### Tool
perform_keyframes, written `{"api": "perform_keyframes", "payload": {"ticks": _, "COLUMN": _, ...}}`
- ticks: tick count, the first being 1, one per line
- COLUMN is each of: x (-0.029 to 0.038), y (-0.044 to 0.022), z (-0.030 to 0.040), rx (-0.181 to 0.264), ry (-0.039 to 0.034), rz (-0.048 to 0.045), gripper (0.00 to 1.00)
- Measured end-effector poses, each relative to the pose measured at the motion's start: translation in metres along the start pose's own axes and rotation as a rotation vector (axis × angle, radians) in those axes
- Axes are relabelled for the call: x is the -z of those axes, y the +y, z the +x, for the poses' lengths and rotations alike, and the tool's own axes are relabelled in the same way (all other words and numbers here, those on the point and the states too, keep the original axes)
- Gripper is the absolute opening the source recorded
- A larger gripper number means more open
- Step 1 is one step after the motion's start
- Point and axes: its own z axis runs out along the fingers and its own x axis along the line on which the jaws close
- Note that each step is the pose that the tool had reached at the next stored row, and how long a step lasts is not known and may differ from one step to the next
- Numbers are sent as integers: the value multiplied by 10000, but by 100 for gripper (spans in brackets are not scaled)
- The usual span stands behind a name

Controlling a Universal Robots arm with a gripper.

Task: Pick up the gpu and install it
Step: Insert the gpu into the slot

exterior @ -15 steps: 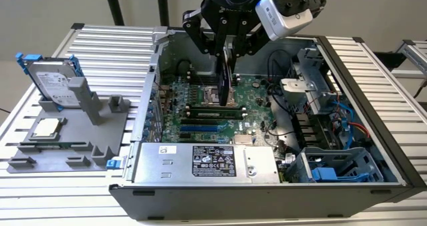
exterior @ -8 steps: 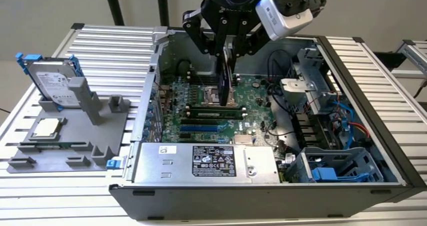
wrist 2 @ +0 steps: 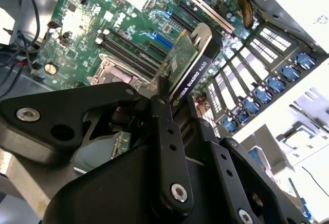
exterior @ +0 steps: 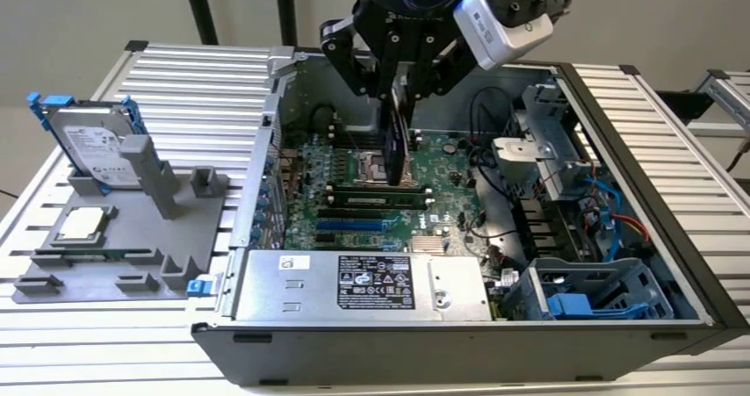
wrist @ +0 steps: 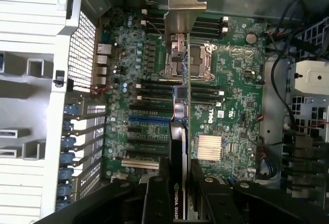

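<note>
My gripper (exterior: 399, 87) is shut on the gpu (exterior: 401, 146), which hangs edge-on above the motherboard (exterior: 340, 181) inside the open computer case (exterior: 656, 176). In the second wrist view the gpu (wrist 2: 191, 62) shows its green board on one face and its black shroud on the other, clamped between the black fingers (wrist 2: 163, 124). In the first wrist view the gpu (wrist: 178, 131) runs along the board's middle, over the processor socket. Its silver end bracket (wrist: 186, 3) is at the far end, and the gripper (wrist: 179, 196) holds the near end. The card is clear of the board and sits in no slot.
A grey fixture (exterior: 176, 229) at the exterior view's left holds a hard drive in a blue frame (exterior: 94, 141) and a processor chip (exterior: 80, 225). Inside the case are the power supply (exterior: 364, 282), a drive cage (exterior: 586, 295), cables (exterior: 486, 176) and rear slot covers (wrist: 85, 147).
</note>
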Motion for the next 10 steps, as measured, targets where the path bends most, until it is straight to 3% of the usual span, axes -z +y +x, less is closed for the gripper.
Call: {"api": "perform_keyframes", "payload": {"ticks": 10, "x": 0, "y": -3, "z": -51, "rx": 620, "ry": 49, "rz": -7, "gripper": 0}}
